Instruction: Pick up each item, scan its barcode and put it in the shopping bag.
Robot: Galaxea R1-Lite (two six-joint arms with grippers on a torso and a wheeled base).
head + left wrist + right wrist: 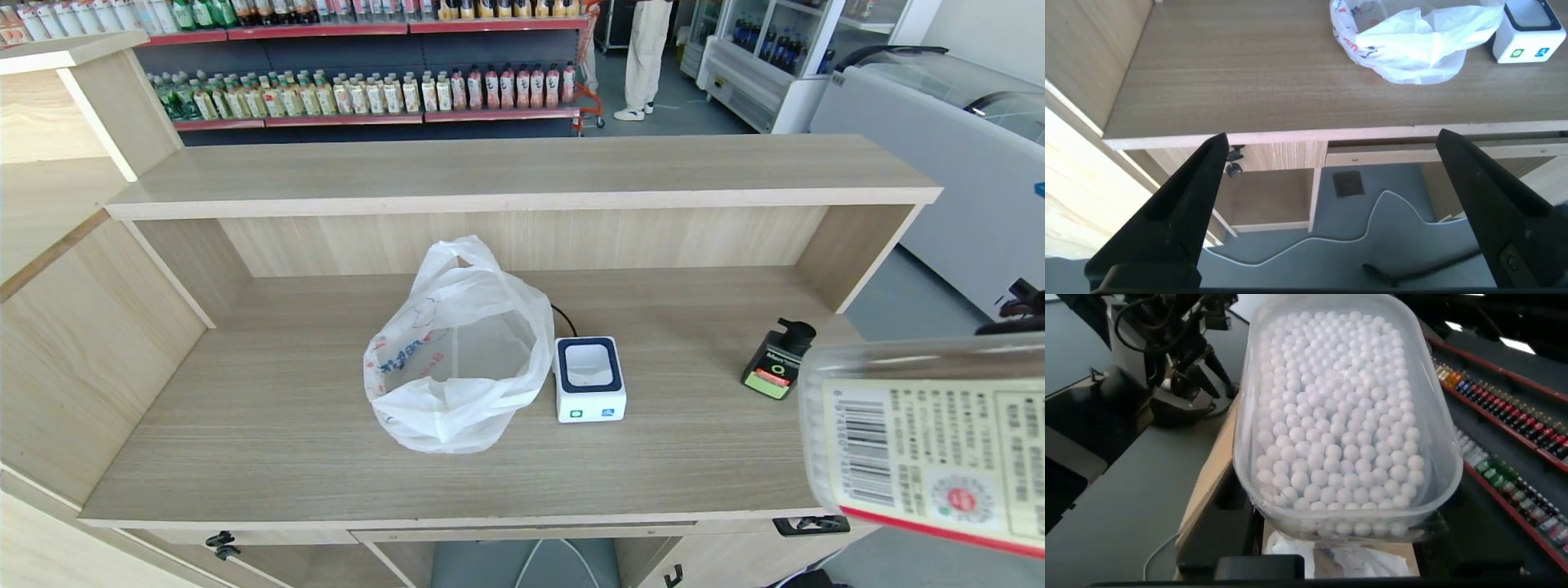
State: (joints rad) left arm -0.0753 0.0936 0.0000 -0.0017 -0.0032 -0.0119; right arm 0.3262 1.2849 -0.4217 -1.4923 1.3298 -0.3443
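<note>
The right hand [1333,554] is clamped on the tub [922,441]; scanning is due, with the scanner [589,377] lying at nine o'clock.

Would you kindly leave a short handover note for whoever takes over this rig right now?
Left gripper: open, empty, below the wooden counter's front edge.
Right gripper: shut on the clear plastic tub of white cotton swabs, raised at the robot's right, barcode facing the head camera.
White plastic shopping bag: mid-counter, mouth open, nothing visible inside. White box scanner beside it; dark pump bottle farther right.
Done: tub picked up.
Left: scan and bag it, then the bottle.
</note>
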